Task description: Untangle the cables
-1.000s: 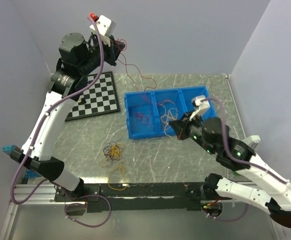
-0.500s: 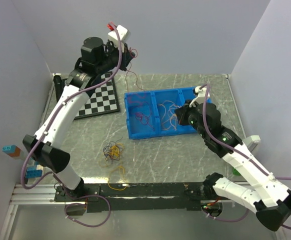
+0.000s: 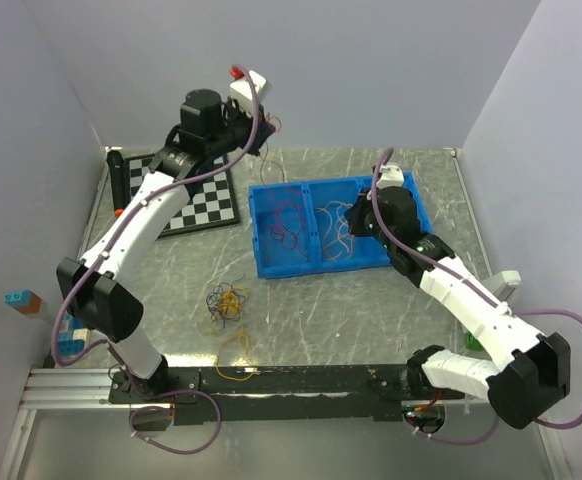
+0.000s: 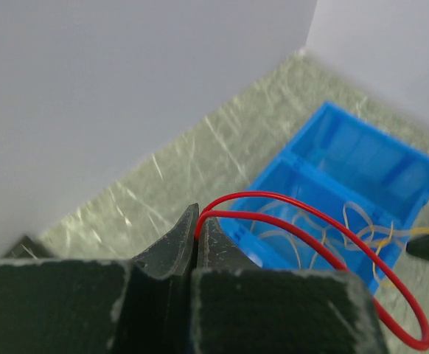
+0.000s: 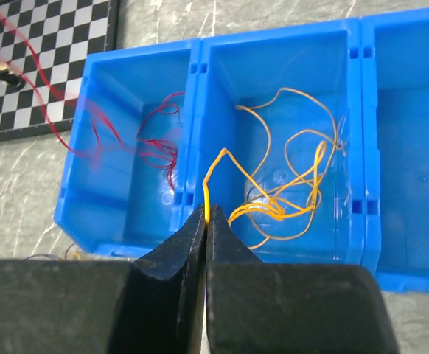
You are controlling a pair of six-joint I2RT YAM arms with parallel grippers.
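Observation:
My left gripper (image 3: 264,133) hangs high above the table's far side, shut on a thin red cable (image 4: 314,237). The cable's loop droops toward the blue bin (image 4: 362,151). More red cable (image 5: 155,147) lies coiled in the bin's left compartment (image 3: 287,228). My right gripper (image 3: 355,216) is over the bin's middle compartment, shut on a yellow-orange cable (image 5: 288,200). The rest of that cable is piled on the compartment floor. A tangle of yellow, dark and purple cables (image 3: 225,300) lies on the table in front of the bin. Closer to me on the table is a loose yellow loop (image 3: 233,345).
The blue bin (image 3: 271,262) has three compartments; its right one (image 5: 413,147) holds nothing I can see. A checkerboard (image 3: 196,195) lies left of it. Small coloured blocks (image 3: 21,298) sit at the left edge. Grey walls close in the back and both sides.
My left arm has swung right and lower with the red cable, toward the bin. My right arm has reached away from me, from the bin's front edge to over its middle compartment.

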